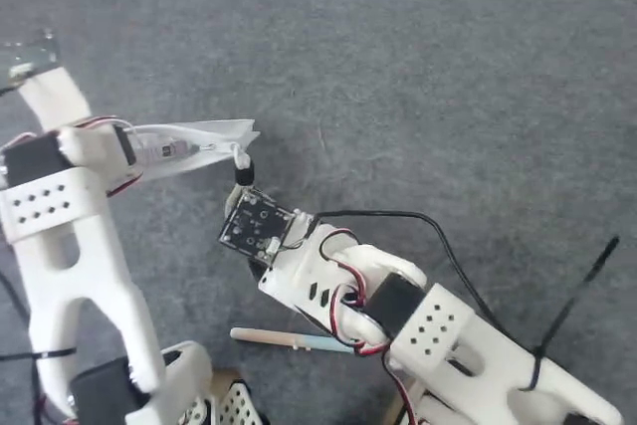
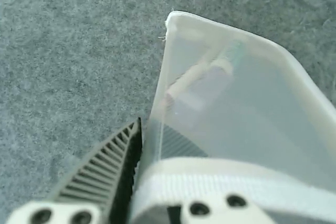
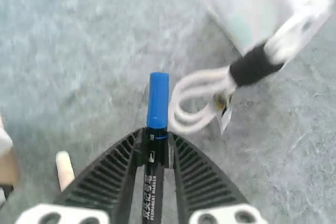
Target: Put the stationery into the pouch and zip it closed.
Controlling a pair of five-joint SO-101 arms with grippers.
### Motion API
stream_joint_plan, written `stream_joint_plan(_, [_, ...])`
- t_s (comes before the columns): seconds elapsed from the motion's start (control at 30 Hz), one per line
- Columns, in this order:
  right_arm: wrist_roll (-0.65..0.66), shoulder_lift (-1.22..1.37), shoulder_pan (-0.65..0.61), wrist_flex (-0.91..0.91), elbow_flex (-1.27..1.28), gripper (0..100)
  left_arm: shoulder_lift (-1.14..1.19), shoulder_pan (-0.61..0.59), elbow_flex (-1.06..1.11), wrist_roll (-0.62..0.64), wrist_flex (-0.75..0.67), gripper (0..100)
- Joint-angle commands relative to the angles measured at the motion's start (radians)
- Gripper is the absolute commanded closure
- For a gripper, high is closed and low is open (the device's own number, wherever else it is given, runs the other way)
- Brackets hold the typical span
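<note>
Grey, felt-like matting (image 1: pixel 448 97) covers the table under both arms. At the left of my high view the left arm carries the translucent pouch (image 1: pixel 194 141), which stretches out toward the middle of the table. From that arm's wrist camera I see the left gripper (image 2: pixel 152 135) clamped on one edge of the pouch; one black ribbed finger (image 2: pixel 113 166) presses the outer face, and the other shows dimly through the film. A white pen-like item (image 2: pixel 202 74) with a greenish end lies inside the pouch; I cannot tell whether the pouch rests on the matting or hangs above it.

At the pouch's far corner hangs the zipper pull cord (image 1: pixel 242 174); the right wrist camera shows it as a white loop (image 3: pixel 199 98) threaded through a black bead, lying just beside the right arm's load. The right gripper (image 3: pixel 156 140) is closed around a marker (image 3: pixel 157 98); its blue cap sticks out past the fingertips and points at the matting close to the loop, while the dark barrel runs back between the ribbed fingers. The marker is outside the pouch; I cannot make out from here whether the zip stands open.

Further right and nearer the arm bases, a capped pen with a peach end and a light blue end lies flat on the matting, partly under the right arm and well apart from the pouch.
</note>
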Motion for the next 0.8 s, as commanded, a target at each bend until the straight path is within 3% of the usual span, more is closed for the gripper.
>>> stream_joint_plan(0.0, [-0.037, -0.054, -0.004, -0.038, -0.002, 99.3, 0.037, 0.041, 0.074, -0.014, -0.009, 98])
stream_joint_plan(0.4, [-0.037, -0.177, -0.001, -0.561, 0.267, 99.3, 0.037, 0.046, 0.074, -0.014, -0.005, 98])
stream_joint_plan(0.77, [-0.038, -0.232, -0.001, -0.805, 0.370, 99.3, 0.037, 0.046, 0.077, -0.014, -0.006, 99])
